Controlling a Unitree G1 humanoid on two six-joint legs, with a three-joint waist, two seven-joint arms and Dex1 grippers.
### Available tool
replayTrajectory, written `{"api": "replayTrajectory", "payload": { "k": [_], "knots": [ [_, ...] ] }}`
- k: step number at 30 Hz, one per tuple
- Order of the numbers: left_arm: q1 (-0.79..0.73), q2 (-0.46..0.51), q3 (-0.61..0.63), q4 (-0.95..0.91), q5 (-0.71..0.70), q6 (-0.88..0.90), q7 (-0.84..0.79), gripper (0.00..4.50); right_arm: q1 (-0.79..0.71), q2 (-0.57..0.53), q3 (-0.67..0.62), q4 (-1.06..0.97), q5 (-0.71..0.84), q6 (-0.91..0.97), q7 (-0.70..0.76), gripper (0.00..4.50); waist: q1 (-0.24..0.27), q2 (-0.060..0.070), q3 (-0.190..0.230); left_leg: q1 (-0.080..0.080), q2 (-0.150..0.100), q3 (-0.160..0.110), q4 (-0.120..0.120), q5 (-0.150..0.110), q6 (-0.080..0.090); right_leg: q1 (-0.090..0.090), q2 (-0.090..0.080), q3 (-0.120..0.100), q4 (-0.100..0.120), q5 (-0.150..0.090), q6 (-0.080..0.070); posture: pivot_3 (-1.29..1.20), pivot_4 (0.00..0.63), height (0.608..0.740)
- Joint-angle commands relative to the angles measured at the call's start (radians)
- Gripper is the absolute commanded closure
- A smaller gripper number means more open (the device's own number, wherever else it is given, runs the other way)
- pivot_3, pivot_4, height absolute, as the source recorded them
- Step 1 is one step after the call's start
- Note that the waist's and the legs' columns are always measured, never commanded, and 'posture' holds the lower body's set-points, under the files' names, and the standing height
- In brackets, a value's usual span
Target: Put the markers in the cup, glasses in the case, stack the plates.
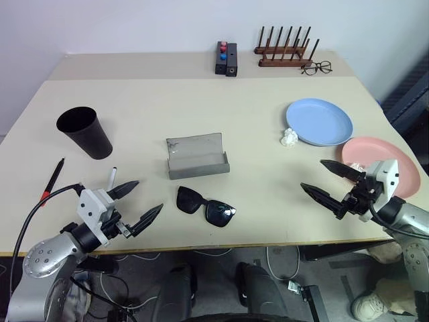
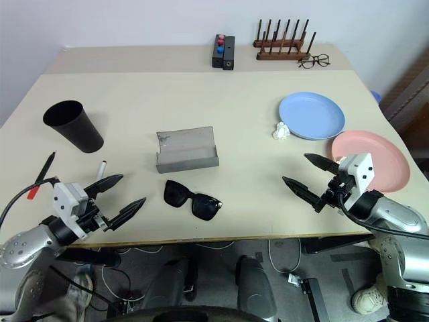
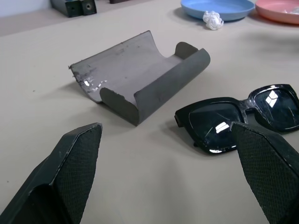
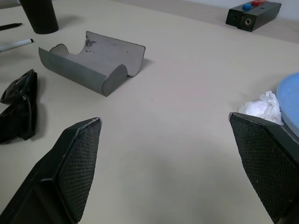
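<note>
While both arms hover over the table's (image 1: 201, 100) near edge, things lie so:
Left gripper (image 1: 139, 203): fingers spread, empty.
Markers (image 1: 52, 181): 2, beside it.
Cup (image 1: 85, 132): upright, far left.
Case (image 1: 197, 156): open, centre.
Glasses (image 1: 206, 206): before the case.
Plates (image 1: 320, 121): blue and pink, side by side.
Right gripper (image 1: 323, 180): fingers spread, empty.

Spread wide above a beige tabletop (image 3: 140, 186), two black textured fingers (image 3: 77, 158) of the left gripper (image 3: 168, 172), framing an open grey hard case (image 3: 140, 74) beside black thick-framed sunglasses (image 3: 238, 116); light blue round plastic plate (image 3: 219, 7) beyond.
</note>
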Motion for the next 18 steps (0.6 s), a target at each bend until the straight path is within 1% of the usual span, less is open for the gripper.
{"api": "replayTrajectory", "payload": {
  "k": [1, 3, 6, 8, 13, 18],
  "knots": [
    [-0.009, 0.010, 0.021, 0.010, -0.015, -0.017, -0.012, 0.00, 0.000, -0.003, -0.005, -0.061, 0.033, 0.019, -0.015, 0.05, 0.000, 0.000, 0.000, 0.000, 0.000, 0.000, 0.000, 0.000, 0.000, 0.000, 0.000, 0.000, 0.000, 0.000, 0.000, 0.00, 0.150, 0.740],
    [-0.037, 0.013, 0.003, 0.087, 0.022, -0.068, -0.031, 0.00, -0.015, 0.007, 0.010, -0.030, 0.017, -0.002, -0.019, 0.05, 0.001, 0.000, 0.000, 0.000, 0.000, 0.000, 0.001, 0.000, 0.000, 0.000, 0.000, 0.000, 0.000, 0.000, 0.000, 0.00, 0.150, 0.740],
    [-0.076, 0.002, 0.000, 0.091, -0.003, -0.055, -0.023, 0.00, -0.023, 0.008, 0.002, -0.071, 0.056, 0.029, -0.037, 0.05, 0.001, 0.000, 0.000, 0.000, 0.000, 0.000, 0.001, 0.000, 0.000, 0.000, 0.000, 0.000, 0.000, 0.000, 0.000, 0.00, 0.150, 0.740],
    [-0.085, 0.002, -0.010, 0.106, 0.011, -0.070, -0.030, 0.00, -0.029, 0.010, 0.000, -0.071, 0.056, 0.030, -0.048, 0.05, 0.000, 0.000, 0.000, 0.000, 0.000, 0.000, 0.000, 0.000, 0.000, 0.000, 0.000, 0.000, 0.000, 0.000, 0.000, 0.00, 0.150, 0.740],
    [-0.074, -0.009, -0.016, 0.112, 0.012, -0.085, -0.032, 0.00, -0.027, 0.004, 0.014, -0.071, 0.044, 0.032, -0.053, 0.05, 0.000, 0.000, 0.000, 0.000, 0.000, 0.000, 0.000, 0.000, 0.001, 0.000, 0.000, 0.000, 0.000, 0.000, 0.000, 0.00, 0.150, 0.740],
    [-0.047, 0.000, -0.004, 0.122, 0.005, -0.105, -0.056, 0.00, -0.052, 0.001, 0.046, -0.056, 0.032, 0.039, -0.051, 0.05, -0.001, 0.000, 0.000, 0.000, 0.000, 0.000, 0.000, 0.000, 0.001, 0.000, 0.000, 0.000, 0.000, 0.000, 0.000, 0.00, 0.150, 0.740]
  ]
}}
